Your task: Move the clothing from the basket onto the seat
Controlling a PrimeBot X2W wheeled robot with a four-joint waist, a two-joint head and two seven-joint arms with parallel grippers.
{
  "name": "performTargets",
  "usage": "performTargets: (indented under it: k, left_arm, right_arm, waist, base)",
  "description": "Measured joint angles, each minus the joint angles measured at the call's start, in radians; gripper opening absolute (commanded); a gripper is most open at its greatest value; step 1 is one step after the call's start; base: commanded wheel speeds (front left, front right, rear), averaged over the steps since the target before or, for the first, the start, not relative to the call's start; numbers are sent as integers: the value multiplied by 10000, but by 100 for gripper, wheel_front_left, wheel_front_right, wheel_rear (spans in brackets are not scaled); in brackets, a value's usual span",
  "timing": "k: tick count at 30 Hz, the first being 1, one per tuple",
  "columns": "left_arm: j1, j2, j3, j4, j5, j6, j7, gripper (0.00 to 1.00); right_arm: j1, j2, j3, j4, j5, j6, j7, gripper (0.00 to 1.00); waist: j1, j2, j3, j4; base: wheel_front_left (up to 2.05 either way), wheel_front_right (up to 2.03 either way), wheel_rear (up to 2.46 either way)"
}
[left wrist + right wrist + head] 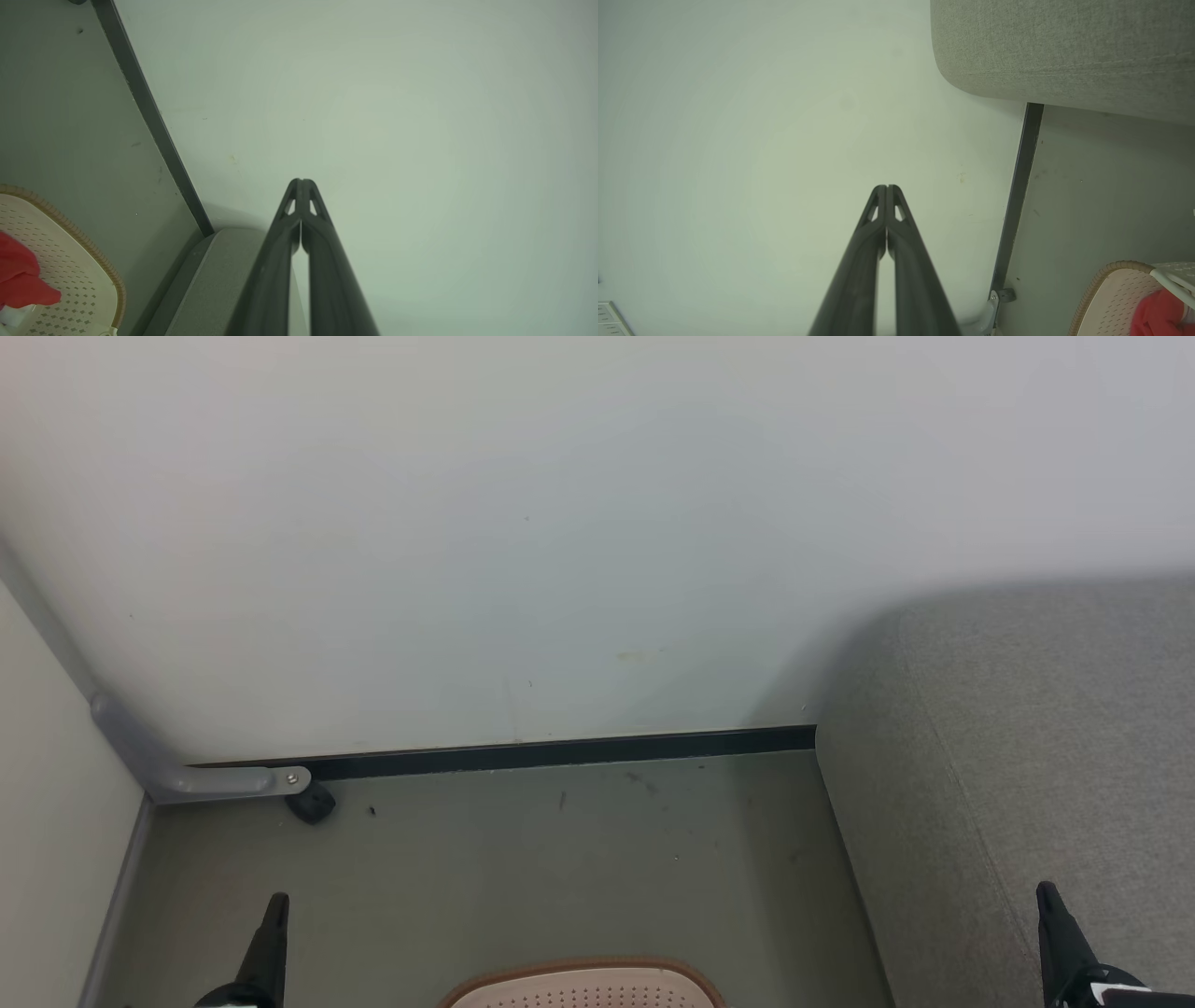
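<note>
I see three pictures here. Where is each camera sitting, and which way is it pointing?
Head view: on the robot's head, facing forward and down at wall, floor, sofa and basket rim; left claw and right claw tips show.
Left wrist view: on the left wrist, looking along its shut claw at the wall; clothing lies in the basket.
Right wrist view: on the right wrist, looking along its shut claw at the wall.
Shared: both wrist views show basket, clothing, sofa and wall.
</note>
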Motion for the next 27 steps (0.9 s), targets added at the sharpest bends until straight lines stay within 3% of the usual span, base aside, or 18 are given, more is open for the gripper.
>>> performTargets:
  k: [26, 27]
  left_arm:
    - [0, 0, 0, 0, 0, 0, 0, 0]
    - [16, -8, -6, 31, 0, 2, -2, 100]
  right_arm:
    - [0, 0, 0, 0, 0, 0, 0, 0]
    - [10, 8, 8, 38, -6, -2, 0, 100]
  waist:
    - [-1, 0, 0, 0]
    - [0, 0, 0, 0]
  base:
    - [0, 0, 0]
    - [0, 0, 0]
